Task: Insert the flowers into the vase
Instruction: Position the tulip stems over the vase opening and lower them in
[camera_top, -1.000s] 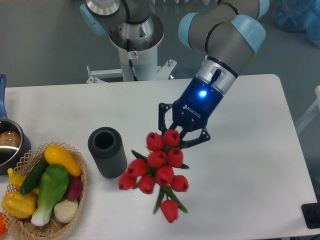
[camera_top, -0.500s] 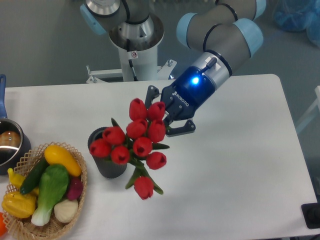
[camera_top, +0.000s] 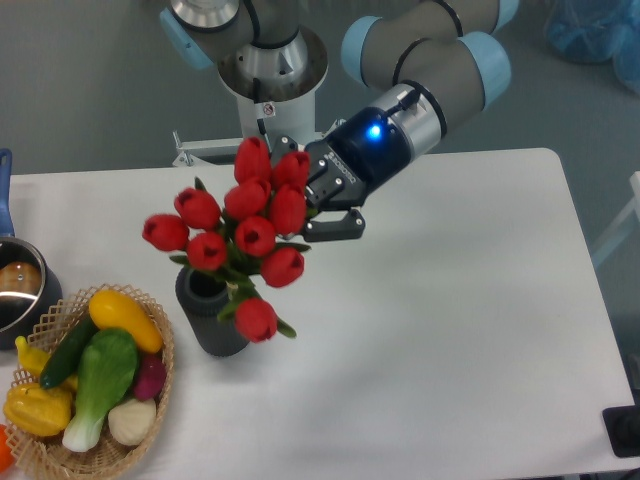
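White table (camera_top: 450, 330) carries the vase (camera_top: 212, 310), and the gripper (camera_top: 318, 205), clamped on the flowers (camera_top: 240, 240), holds them above its mouth, apparently to line up the stems.

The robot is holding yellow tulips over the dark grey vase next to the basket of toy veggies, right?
Not quite. In the camera view the tulips are red, not yellow. The rest is right: the end effector holds them over the dark grey vase, which stands beside the basket of toy vegetables.
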